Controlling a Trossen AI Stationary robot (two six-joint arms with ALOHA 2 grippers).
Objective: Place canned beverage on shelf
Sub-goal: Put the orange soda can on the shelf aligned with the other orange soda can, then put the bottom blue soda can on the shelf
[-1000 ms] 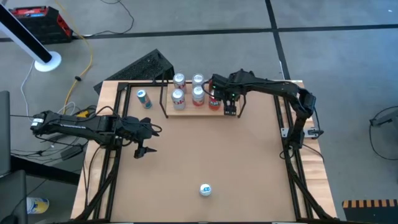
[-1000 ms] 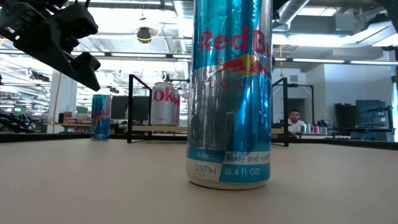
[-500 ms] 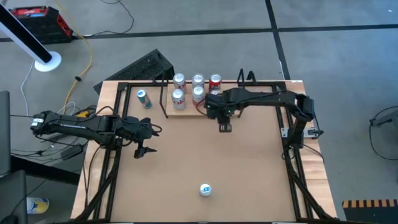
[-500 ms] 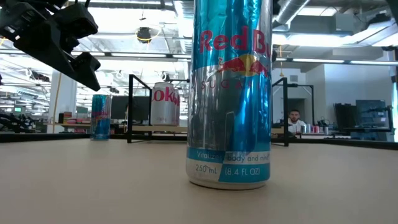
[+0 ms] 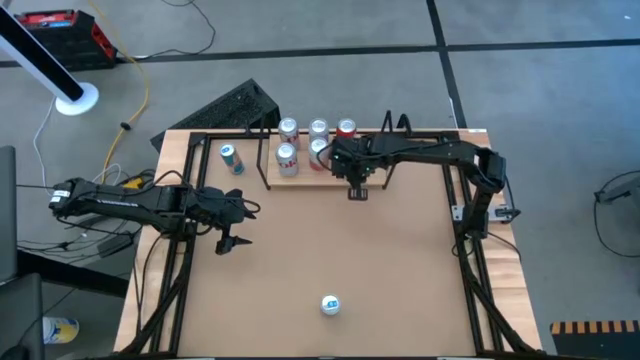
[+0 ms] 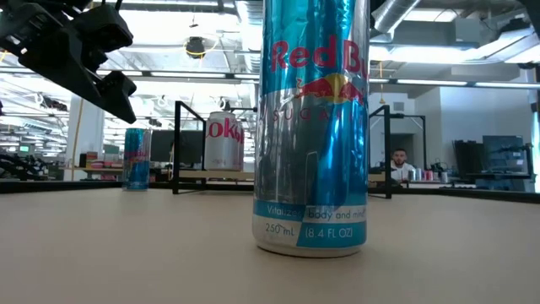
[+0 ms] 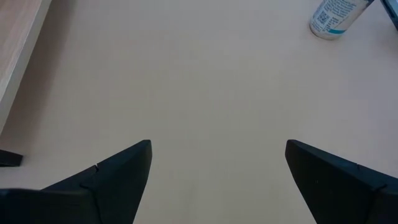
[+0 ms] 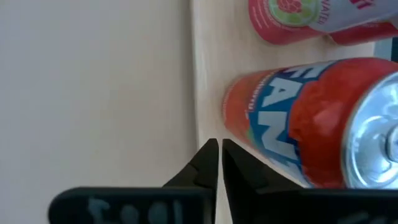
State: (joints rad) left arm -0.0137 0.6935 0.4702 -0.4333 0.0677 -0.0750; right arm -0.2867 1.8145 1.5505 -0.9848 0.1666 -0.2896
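Overhead, tabletop shows the empty, closed right claw by the shelf; its wrist view reveals an orange can.

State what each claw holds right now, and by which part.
Nothing is held. The right claw is shut and empty beside the orange can on the shelf; the left claw is open above bare table.

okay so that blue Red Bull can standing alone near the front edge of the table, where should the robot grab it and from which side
Grip the blue can around the middle of its round body, one finger on each curved side. It stands upright with bare tabletop all round, so a level approach from the side probably suits best. The left tool, open and waiting at the table's left, looks nearer; the right tool is shut beside the shelf.
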